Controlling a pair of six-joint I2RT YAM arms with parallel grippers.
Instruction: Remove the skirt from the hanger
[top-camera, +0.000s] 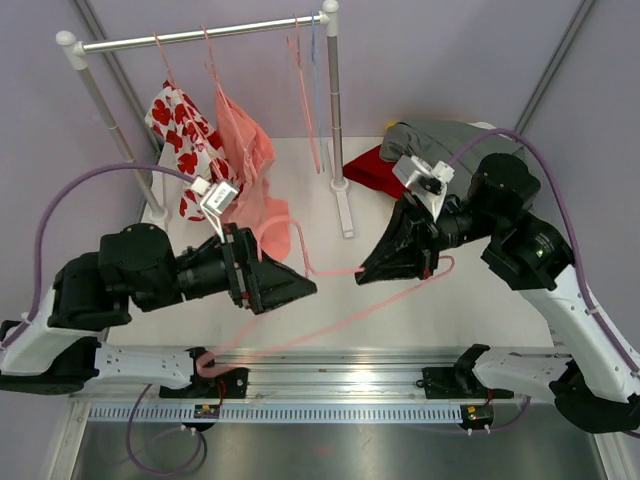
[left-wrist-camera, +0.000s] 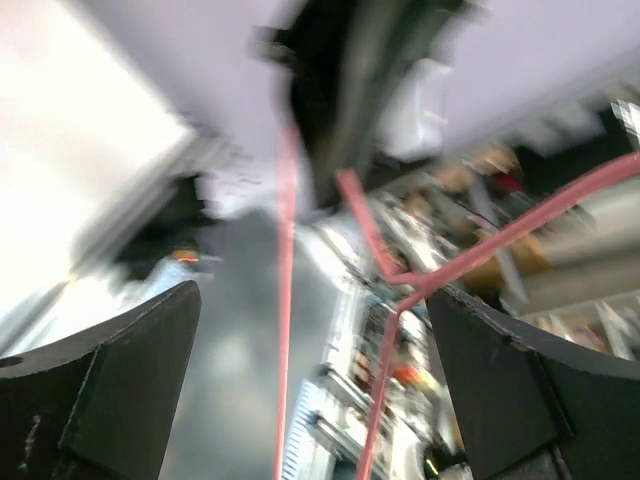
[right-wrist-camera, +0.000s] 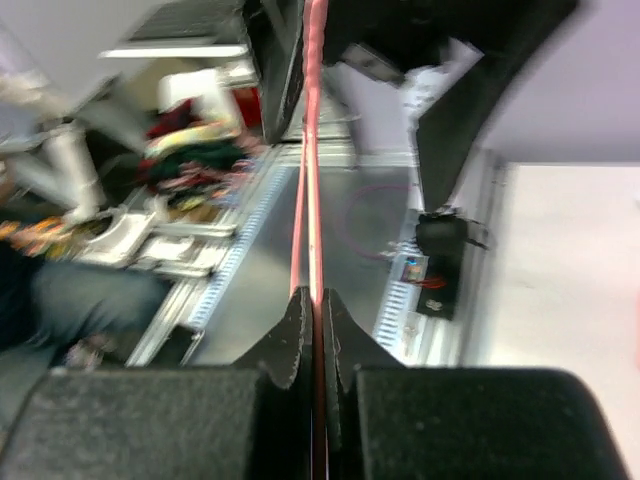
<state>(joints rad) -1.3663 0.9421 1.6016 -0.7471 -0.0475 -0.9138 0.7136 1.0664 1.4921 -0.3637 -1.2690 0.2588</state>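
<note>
A bare pink wire hanger stretches between both arms above the table's near edge. My right gripper is shut on one of its wires, and the right wrist view shows the jaws pinching the pink wire. My left gripper is open. In the left wrist view two hanger wires pass between its spread fingers without touching them. The pink cloth behind the left gripper is the lower part of the pink garment hanging from the rack, off this hanger.
A clothes rack stands at the back with a red-hearts garment, a pink garment and spare hangers. A red cloth and a grey garment lie at the back right. A metal rail runs along the near edge.
</note>
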